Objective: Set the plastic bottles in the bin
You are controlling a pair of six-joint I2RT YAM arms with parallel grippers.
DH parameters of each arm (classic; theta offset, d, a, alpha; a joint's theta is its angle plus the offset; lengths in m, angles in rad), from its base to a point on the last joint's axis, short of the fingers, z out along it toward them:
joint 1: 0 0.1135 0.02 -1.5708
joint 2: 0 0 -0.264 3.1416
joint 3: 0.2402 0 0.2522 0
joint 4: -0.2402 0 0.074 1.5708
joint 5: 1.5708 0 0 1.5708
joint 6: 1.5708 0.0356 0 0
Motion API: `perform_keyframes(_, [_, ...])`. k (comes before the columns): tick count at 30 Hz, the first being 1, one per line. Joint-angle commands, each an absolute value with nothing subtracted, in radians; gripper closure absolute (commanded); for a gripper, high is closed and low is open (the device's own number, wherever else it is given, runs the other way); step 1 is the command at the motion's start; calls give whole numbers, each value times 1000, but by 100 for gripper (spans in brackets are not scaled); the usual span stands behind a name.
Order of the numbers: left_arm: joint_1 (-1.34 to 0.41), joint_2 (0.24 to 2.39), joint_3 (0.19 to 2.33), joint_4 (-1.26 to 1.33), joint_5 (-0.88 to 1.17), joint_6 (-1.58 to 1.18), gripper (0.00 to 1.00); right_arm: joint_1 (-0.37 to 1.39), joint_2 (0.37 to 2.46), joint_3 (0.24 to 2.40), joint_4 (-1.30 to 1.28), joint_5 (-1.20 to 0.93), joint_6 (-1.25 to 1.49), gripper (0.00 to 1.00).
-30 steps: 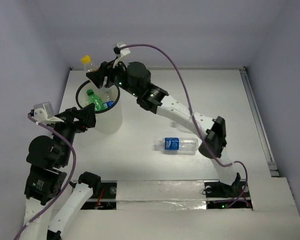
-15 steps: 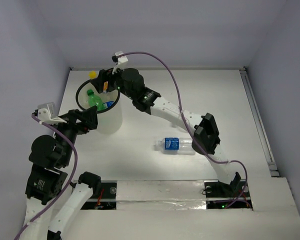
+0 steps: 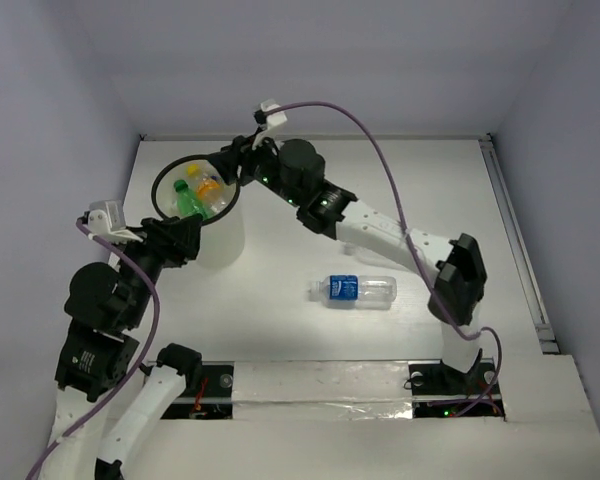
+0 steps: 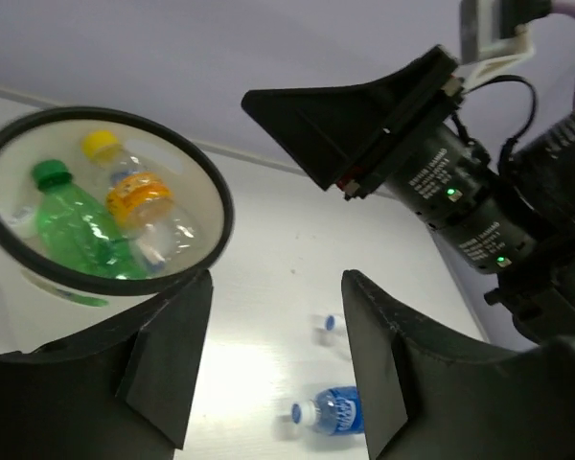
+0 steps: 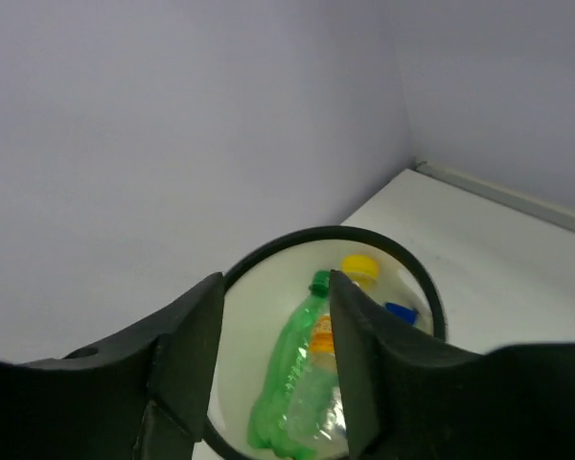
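Note:
The bin (image 3: 225,245) stands at the back left. Inside it lie a green bottle (image 3: 188,203) and the orange-label bottle (image 3: 208,187) with a yellow cap. My right gripper (image 3: 232,162) hangs open and empty above the bin's far right rim. Its wrist view looks down between open fingers (image 5: 276,283) onto the bin rim (image 5: 268,247), the green bottle (image 5: 287,374), the orange-label bottle (image 5: 323,345) and a blue cap (image 5: 401,311). My left gripper (image 3: 180,240) is open and empty at the bin's near side. A blue-label bottle (image 3: 352,290) lies on the table.
The left wrist view shows the bin rim (image 4: 220,206), the right gripper (image 4: 364,120) above it and the blue-label bottle (image 4: 335,412) between my open left gripper's (image 4: 278,278) fingers, farther off. Walls close the back and both sides.
The right gripper carried the orange-label bottle over the bin and let it go. The bottle now lies inside and the gripper has drawn back to the right. The left arm shifted slightly.

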State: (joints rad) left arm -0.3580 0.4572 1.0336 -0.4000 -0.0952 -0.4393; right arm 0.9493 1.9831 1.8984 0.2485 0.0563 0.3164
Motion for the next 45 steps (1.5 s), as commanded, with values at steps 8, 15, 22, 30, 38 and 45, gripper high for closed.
perform_keyframes(8, [-426, 583, 758, -97, 230, -630, 75, 833, 1376, 1231, 342, 242, 379, 91])
perform_keyframes(15, [-879, 794, 664, 9, -123, -840, 90, 721, 1053, 1013, 94, 276, 394, 89])
perform_keyframes(22, [-1110, 1051, 632, 162, -235, -1072, 88, 696, 930, 971, -109, 282, 371, 89])
perform_keyframes(30, [-1166, 1179, 560, 278, -278, -1357, 4, 696, 822, 908, -156, 192, 353, 84])
perform_keyframes(38, [-1166, 1347, 644, 273, -253, -1466, 1, 696, 776, 870, -164, 45, 339, 82])
perform_keyframes(45, [-1166, 1454, 683, 265, -316, -1509, 1, 696, 781, 864, -187, -29, 315, 82])
